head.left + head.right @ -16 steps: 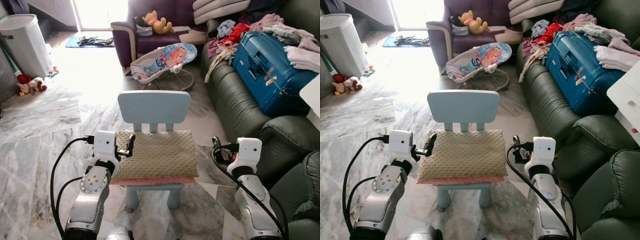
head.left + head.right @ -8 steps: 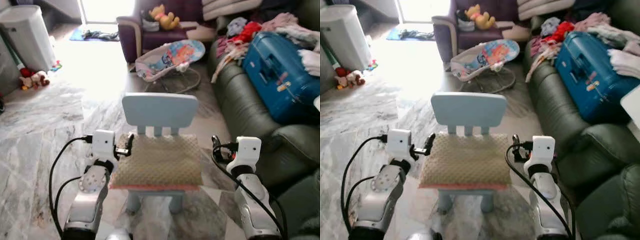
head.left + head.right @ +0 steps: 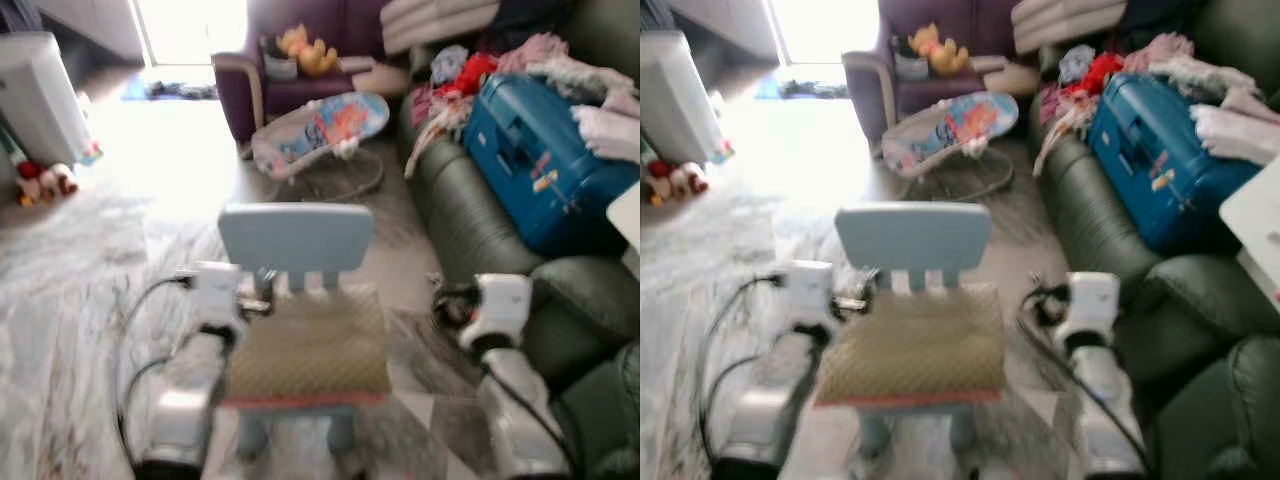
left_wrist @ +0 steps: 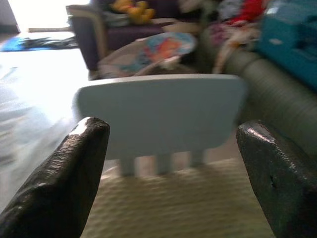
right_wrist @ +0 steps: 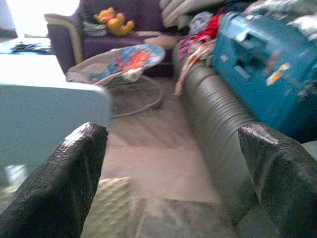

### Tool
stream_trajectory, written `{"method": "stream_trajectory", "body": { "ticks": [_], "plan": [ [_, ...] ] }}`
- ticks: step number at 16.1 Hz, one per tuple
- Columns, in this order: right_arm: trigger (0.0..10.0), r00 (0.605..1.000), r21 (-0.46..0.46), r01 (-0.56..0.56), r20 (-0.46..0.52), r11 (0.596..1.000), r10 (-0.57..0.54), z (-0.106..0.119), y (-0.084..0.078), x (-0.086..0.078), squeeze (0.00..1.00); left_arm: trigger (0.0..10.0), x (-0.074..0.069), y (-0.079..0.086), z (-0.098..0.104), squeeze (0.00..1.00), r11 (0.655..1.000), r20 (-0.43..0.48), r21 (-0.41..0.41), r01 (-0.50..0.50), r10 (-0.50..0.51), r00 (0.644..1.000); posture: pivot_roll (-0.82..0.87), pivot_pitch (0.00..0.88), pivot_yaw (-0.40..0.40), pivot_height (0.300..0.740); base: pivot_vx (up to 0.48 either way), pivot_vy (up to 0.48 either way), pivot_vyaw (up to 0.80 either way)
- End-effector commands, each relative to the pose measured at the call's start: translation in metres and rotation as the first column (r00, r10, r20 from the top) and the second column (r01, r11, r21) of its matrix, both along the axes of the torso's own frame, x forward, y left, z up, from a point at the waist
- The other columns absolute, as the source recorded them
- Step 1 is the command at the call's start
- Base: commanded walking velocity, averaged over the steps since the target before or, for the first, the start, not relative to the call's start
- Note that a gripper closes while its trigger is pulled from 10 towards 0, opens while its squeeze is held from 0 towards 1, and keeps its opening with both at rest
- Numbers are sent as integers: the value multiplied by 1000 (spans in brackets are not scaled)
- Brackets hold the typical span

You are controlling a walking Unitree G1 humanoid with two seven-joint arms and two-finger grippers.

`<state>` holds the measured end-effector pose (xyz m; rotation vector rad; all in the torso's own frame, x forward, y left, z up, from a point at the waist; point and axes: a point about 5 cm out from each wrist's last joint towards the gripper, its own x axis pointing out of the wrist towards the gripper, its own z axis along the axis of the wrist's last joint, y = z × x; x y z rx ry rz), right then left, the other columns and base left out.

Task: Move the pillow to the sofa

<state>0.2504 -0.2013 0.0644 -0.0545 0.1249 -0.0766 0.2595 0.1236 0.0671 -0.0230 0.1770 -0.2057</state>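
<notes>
Both arms moved relative to pillow (image 3: pixel 310 345); camera shifted, blurred. Left end effector (image 4: pixel 171 168) wide apart at pillow's edge, right end effector (image 5: pixel 168 173) wide alongside. Pillow rests on blue chair (image 3: pixel 295 235), green sofa (image 3: pixel 470 220) beside

The beige, bumpy-textured pillow (image 3: pixel 312 347) (pink underside edge) lies flat between both spread-fingered grippers, beside the dark green sofa (image 3: pixel 470 225).

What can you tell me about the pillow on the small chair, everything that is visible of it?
The pillow is rectangular and olive-beige, and in the left wrist view its fabric looks dotted or bumpy. A pink-orange layer shows along its near edge. It lies flat on the seat of the light blue child's chair and covers it, with its far edge near the backrest. The left gripper is at its left far corner, fingers open; the blur hides whether they touch it.
</notes>
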Motion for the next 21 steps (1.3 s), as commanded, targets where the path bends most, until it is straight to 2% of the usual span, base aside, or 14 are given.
{"method": "stream_trajectory", "body": {
  "ticks": [1,5,7,9,12,15,16,18,19,20,21],
  "plan": [
    [10000,1000,11,-24,9,1000,24,2,9,2,0,10000,1,13,1,0,999,5,24,-28,27,1000,-30,0,-23,740,266,0,0],
    [10000,1000,14,-29,8,999,29,2,9,1,0,10000,1,16,1,0,997,9,43,-67,66,998,-28,0,-25,740,0,0,0],
    [10000,999,18,-33,10,999,33,2,10,1,0,10000,1,20,-1,0,993,0,66,-99,99,995,-25,0,-24,740,0,0,0],
    [10000,999,17,-43,13,999,43,3,11,0,0,10000,0,26,1,0,986,30,108,-124,122,992,-23,0,-20,740,0,0,0],
    [10000,999,10,-50,7,999,50,1,14,-3,0,10000,-5,30,-2,0,984,14,111,-138,137,990,-18,0,-18,740,0,0,800],
    [10000,998,46,-53,19,998,52,4,15,-2,0,10000,-7,34,-2,0,981,-1,109,-161,163,987,-14,0,-16,740,0,0,560],
    [10000,999,54,-35,17,998,34,6,12,-3,0,10000,-8,34,0,0,984,30,127,-123,120,992,-12,0,-17,740,0,0,0],
    [10000,1000,64,-13,3,998,13,6,10,-6,0,10000,-11,37,0,0,983,44,144,-112,107,993,-9,0,-18,740,0,0,0],
    [10000,998,59,54,-23,997,-53,7,3,-11,0,10000,-16,41,-3,0,987,31,118,-105,103,994,-9,0,-19,740,0,0,0],
    [10000,997,17,71,-26,997,-70,7,2,-13,0,10000,-18,42,-3,0,988,34,123,-93,89,995,-8,0,-21,740,0,0,0],
    [10000,997,39,77,-21,996,-76,8,4,-17,0,10000,-21,43,-3,0,983,41,152,-101,96,995,-8,0,-21,740,0,0,0]
  ]
}}
